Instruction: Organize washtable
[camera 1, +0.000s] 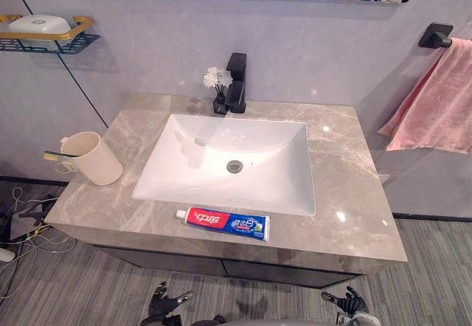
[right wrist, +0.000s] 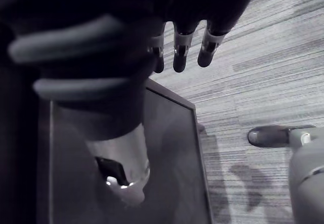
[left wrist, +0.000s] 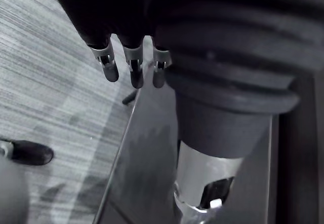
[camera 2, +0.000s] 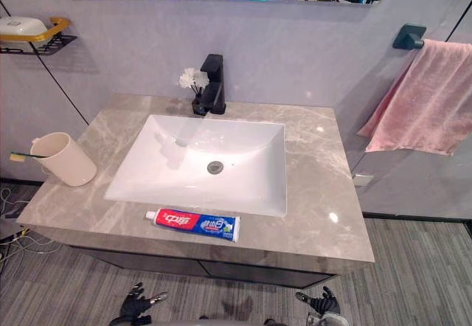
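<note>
A red, white and blue toothpaste tube (camera 1: 223, 223) lies flat on the grey marble counter (camera 1: 346, 186), along its front edge before the white sink (camera 1: 228, 164). At the counter's left end a beige cup (camera 1: 92, 158) holds a toothbrush (camera 1: 57, 155) whose end sticks out to the left. My left hand (camera 1: 166, 304) hangs low in front of the cabinet, below the counter's edge, fingers (left wrist: 110, 64) straight and holding nothing. My right hand (camera 1: 346, 302) hangs the same way at the lower right, its fingers (right wrist: 180, 57) relaxed and empty.
A black faucet (camera 1: 237, 82) and a small vase of white flowers (camera 1: 218, 88) stand behind the sink. A wall shelf (camera 1: 44, 38) at the upper left carries a white soap box (camera 1: 38, 23). On the right a pink towel (camera 1: 439, 105) hangs from a hook.
</note>
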`<state>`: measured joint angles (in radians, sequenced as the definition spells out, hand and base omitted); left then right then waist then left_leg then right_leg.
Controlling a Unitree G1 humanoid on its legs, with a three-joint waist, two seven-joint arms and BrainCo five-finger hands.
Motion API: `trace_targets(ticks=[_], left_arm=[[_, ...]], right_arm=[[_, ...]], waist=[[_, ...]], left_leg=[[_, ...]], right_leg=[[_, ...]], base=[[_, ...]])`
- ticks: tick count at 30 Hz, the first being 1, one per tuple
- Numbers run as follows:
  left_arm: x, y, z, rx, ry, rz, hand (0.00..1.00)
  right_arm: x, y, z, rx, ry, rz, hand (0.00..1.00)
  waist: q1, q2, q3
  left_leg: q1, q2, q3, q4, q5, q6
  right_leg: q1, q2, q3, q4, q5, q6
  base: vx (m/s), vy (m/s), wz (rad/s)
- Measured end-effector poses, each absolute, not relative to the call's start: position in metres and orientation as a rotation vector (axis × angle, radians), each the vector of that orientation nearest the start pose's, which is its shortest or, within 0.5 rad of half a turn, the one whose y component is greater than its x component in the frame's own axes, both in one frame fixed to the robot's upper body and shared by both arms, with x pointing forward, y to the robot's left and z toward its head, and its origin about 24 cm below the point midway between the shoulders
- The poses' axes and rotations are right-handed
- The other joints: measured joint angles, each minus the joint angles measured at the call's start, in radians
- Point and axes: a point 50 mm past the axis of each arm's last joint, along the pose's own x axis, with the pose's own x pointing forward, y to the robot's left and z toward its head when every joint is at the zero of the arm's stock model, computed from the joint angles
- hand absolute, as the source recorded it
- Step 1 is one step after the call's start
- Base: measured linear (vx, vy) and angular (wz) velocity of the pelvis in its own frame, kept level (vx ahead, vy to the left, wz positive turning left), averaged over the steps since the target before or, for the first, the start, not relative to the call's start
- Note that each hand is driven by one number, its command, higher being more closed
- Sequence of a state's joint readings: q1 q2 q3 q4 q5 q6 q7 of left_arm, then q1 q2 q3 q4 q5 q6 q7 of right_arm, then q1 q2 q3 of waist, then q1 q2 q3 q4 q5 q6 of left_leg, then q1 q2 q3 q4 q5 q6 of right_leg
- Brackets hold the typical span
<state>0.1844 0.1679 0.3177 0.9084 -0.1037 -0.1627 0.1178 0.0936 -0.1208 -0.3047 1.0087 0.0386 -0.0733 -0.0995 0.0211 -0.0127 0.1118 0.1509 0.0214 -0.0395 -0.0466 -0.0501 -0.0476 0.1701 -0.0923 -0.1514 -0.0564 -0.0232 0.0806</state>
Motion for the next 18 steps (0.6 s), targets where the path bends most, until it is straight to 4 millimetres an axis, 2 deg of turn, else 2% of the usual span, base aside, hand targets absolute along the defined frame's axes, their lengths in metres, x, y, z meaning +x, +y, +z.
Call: trace_targets(ticks=[2,3,4,5,8,9,13,14,16,18], left_arm=[[0.083,0.305,-0.114,0.058,0.777,0.696,0.00],[0.083,0.307,-0.112,0.061,0.767,0.705,0.00],[0.083,0.323,-0.096,0.082,0.693,0.763,0.00],[0.085,0.331,-0.084,0.095,0.627,0.794,0.00],[0.092,0.346,-0.054,0.143,0.477,0.840,0.00],[0.097,0.351,-0.039,0.165,0.404,0.857,0.00],[0.108,0.362,0.003,0.238,0.208,0.904,0.00],[0.111,0.363,0.020,0.266,0.131,0.921,0.00],[0.125,0.359,0.054,0.325,-0.028,0.905,0.00],[0.134,0.352,0.080,0.360,-0.159,0.889,0.00]], right_arm=[[0.092,-0.252,-0.147,-0.005,0.996,-0.479,0.00],[0.092,-0.253,-0.147,-0.006,0.996,-0.479,0.00],[0.088,-0.258,-0.146,-0.020,0.995,-0.486,0.00],[0.083,-0.262,-0.145,-0.025,1.002,-0.497,0.00],[0.077,-0.263,-0.146,-0.024,1.008,-0.508,0.00],[0.076,-0.264,-0.146,-0.025,1.006,-0.508,0.00],[0.074,-0.264,-0.146,-0.019,1.008,-0.500,0.00],[0.072,-0.264,-0.146,-0.017,1.011,-0.497,0.00],[0.068,-0.264,-0.146,-0.018,1.018,-0.501,0.00],[0.063,-0.264,-0.147,-0.018,1.029,-0.504,0.00]], waist=[[0.002,0.003,0.000],[0.002,0.004,0.001],[0.010,0.008,0.000],[0.024,0.012,-0.002],[0.032,0.017,-0.013],[0.050,0.024,-0.012],[0.053,0.034,-0.016],[0.056,0.038,-0.019],[0.074,0.043,-0.022],[0.076,0.043,-0.025]], left_leg=[[0.000,-0.004,-0.015,-0.002,0.002,0.003],[0.000,-0.004,-0.015,-0.003,0.002,0.003],[-0.002,-0.005,-0.017,-0.007,0.003,0.005],[-0.004,-0.006,-0.024,-0.007,0.004,0.005],[-0.014,-0.012,-0.041,-0.007,0.007,0.009],[-0.015,-0.015,-0.042,-0.007,0.007,0.010],[-0.027,-0.023,-0.071,-0.003,0.009,0.012],[-0.032,-0.023,-0.079,-0.001,0.009,0.013],[-0.040,-0.027,-0.091,0.011,0.009,0.013],[-0.052,-0.030,-0.099,0.019,0.008,0.013]], right_leg=[[0.001,-0.005,-0.014,0.000,-0.002,0.002],[0.000,-0.005,-0.014,0.000,-0.002,0.002],[-0.001,-0.008,-0.019,0.001,-0.003,0.002],[-0.001,-0.012,-0.025,0.001,-0.004,0.004],[0.000,-0.018,-0.045,0.001,-0.005,0.006],[-0.001,-0.019,-0.045,0.001,-0.006,0.006],[0.002,-0.024,-0.073,0.001,-0.010,0.010],[0.001,-0.025,-0.078,0.001,-0.011,0.010],[0.002,-0.028,-0.088,0.001,-0.011,0.010],[0.005,-0.030,-0.095,0.001,-0.013,0.011]], base=[[-0.08,-0.016,0.16],[-0.05,-0.006,0.09],[-0.04,-0.005,0.09],[-0.04,-0.007,0.15],[-0.01,-0.004,0.21],[-0.01,0.006,0.04],[-0.01,-0.010,0.20],[0.00,-0.020,0.17],[-0.01,-0.010,0.12],[0.00,-0.005,0.14]])
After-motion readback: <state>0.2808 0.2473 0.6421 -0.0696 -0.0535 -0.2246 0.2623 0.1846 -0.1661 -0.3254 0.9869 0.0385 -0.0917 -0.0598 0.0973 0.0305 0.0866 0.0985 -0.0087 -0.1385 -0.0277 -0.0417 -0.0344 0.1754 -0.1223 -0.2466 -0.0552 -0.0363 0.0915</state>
